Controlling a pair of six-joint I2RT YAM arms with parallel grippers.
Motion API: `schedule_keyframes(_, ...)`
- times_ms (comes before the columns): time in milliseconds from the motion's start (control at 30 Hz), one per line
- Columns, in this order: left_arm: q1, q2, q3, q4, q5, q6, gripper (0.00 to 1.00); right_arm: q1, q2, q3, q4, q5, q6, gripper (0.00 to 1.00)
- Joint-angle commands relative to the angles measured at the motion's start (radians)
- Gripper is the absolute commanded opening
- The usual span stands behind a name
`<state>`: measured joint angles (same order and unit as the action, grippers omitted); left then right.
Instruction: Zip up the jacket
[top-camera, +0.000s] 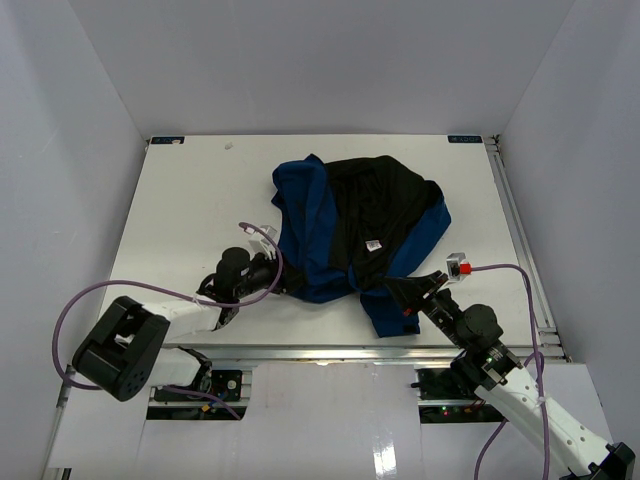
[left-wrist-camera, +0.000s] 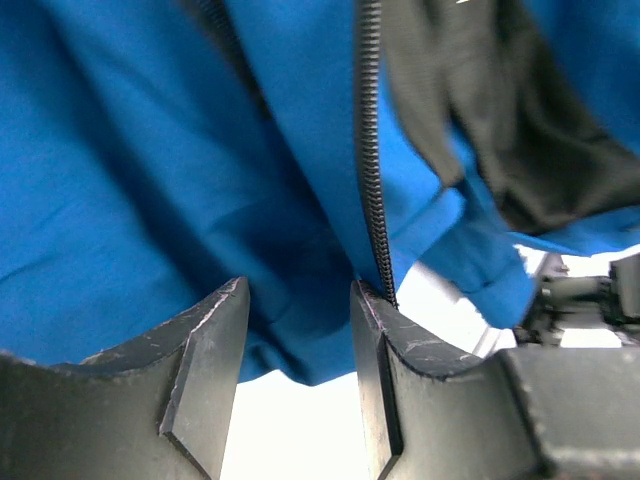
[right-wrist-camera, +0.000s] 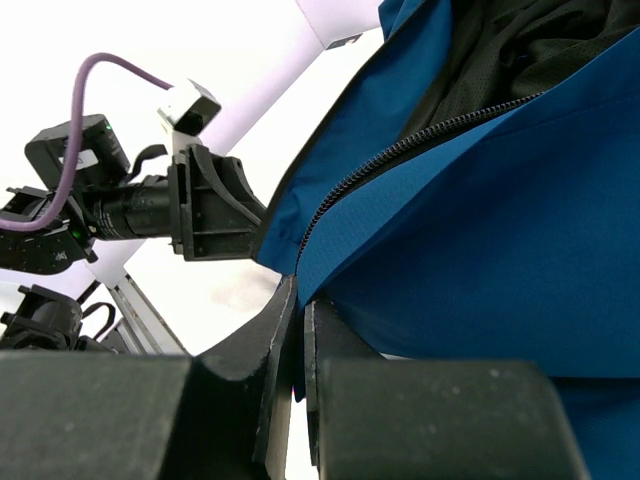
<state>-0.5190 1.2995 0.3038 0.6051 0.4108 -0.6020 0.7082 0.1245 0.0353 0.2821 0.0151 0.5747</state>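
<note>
The royal-blue jacket (top-camera: 310, 230) lies crumpled in the middle of the table, its black lining (top-camera: 375, 215) turned up with a small white label (top-camera: 373, 244). My left gripper (top-camera: 272, 272) is open at the jacket's near left hem; blue fabric (left-wrist-camera: 150, 200) lies between the fingers (left-wrist-camera: 210, 340) and the dark zipper (left-wrist-camera: 370, 150) runs down to the right finger. My right gripper (top-camera: 405, 290) is shut on the jacket's near edge; in the right wrist view (right-wrist-camera: 297, 300) blue fabric (right-wrist-camera: 480, 240) is pinched beside the zipper teeth (right-wrist-camera: 400, 150).
The white table (top-camera: 180, 200) ends at a metal rail (top-camera: 330, 352) near the arm bases. Purple cables (top-camera: 130, 290) loop beside both arms. A red-and-white part (top-camera: 460, 266) sits on the right wrist. White walls enclose the table.
</note>
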Motion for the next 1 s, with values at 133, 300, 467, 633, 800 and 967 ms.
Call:
schedule_keyframes(133, -0.003, -0.086, 0.009, 0.086, 0.078, -0.006, 0.57, 0.002, 0.027, -0.107, 0.054, -0.007, -0.008, 0.08)
schedule_keyframes(300, -0.007, -0.060, 0.009, 0.136, 0.109, -0.037, 0.58, 0.003, 0.047, -0.110, 0.073, -0.006, -0.006, 0.08)
schedule_keyframes(467, -0.021, -0.025, 0.018, 0.182, 0.123, -0.051, 0.58, 0.002, 0.056, -0.109, 0.080, -0.006, -0.006, 0.08)
schedule_keyframes(633, -0.049, 0.020, 0.055, 0.188, 0.116, -0.047, 0.59, 0.002, 0.057, -0.113, 0.085, -0.007, -0.004, 0.08)
schedule_keyframes(800, -0.062, 0.086, 0.081, 0.202, 0.109, -0.036, 0.59, 0.003, 0.052, -0.117, 0.083, -0.036, -0.004, 0.08)
schedule_keyframes(967, -0.061, 0.113, 0.092, 0.226, 0.102, -0.030, 0.54, 0.002, 0.045, -0.121, 0.074, -0.037, -0.006, 0.08)
